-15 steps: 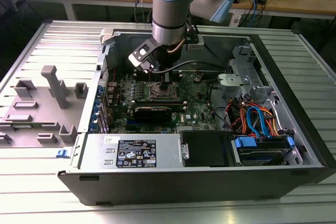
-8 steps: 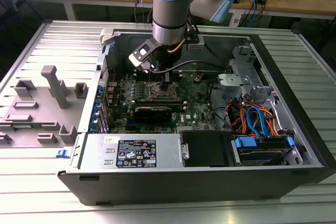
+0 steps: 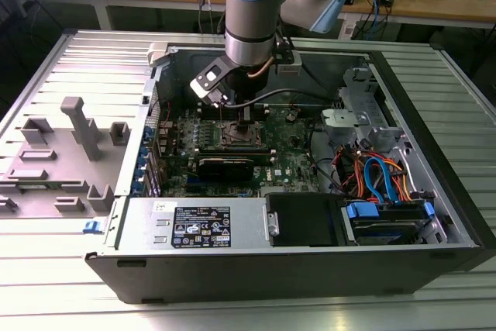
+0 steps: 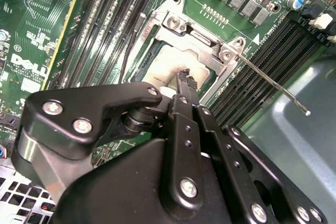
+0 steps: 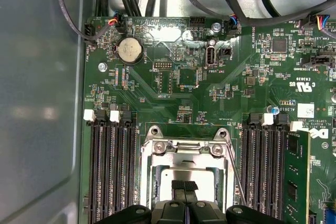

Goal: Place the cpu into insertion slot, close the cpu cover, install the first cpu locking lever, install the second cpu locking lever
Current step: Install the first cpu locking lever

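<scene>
The gripper point(image 5: 185, 186) hangs over the middle of the motherboard point(image 5: 173, 82), its two black fingertips drawn together with nothing between them, just above or on the cpu point(image 5: 199, 178); contact cannot be told. The cpu lies in the insertion slot point(image 5: 156, 182), its dull silver top showing through the window of the cpu cover point(image 5: 186, 153), which looks folded down around it. The step in hand reads as seating that cover. To do it well, any push should go straight down and lightly, square to the board, so the frame settles evenly on all sides and the chip is not dragged. Beside the slot a thin locking lever point(image 4: 273, 85) stands free, not yet latched, angling out over the memory slots point(image 5: 110, 171) towards the board's edge; the fingers should keep clear of it.
</scene>
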`<move>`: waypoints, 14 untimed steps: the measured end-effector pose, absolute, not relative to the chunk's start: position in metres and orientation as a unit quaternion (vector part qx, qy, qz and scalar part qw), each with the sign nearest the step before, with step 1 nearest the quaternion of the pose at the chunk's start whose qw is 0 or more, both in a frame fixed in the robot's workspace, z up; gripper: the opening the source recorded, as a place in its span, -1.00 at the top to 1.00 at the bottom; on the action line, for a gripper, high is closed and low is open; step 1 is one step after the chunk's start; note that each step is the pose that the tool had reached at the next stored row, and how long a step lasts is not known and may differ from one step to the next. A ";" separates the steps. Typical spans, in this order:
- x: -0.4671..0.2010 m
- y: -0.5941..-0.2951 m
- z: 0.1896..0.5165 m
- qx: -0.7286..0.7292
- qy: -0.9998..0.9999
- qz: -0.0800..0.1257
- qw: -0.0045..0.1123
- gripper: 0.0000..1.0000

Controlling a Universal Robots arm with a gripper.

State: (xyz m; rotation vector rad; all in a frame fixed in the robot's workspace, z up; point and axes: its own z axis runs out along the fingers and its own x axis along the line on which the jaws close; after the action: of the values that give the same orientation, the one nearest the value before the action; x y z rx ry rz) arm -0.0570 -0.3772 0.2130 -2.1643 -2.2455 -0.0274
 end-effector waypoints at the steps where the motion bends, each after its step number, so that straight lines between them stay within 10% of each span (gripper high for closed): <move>1: -0.057 -0.377 0.213 -0.694 -0.720 -0.009 0.011 0.79; 14: -0.057 -0.377 0.218 -0.694 -0.720 -0.009 0.011 0.79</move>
State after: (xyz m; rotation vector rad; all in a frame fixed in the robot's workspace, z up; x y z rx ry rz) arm -0.0570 -0.3772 0.2179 -2.1644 -2.2456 -0.0269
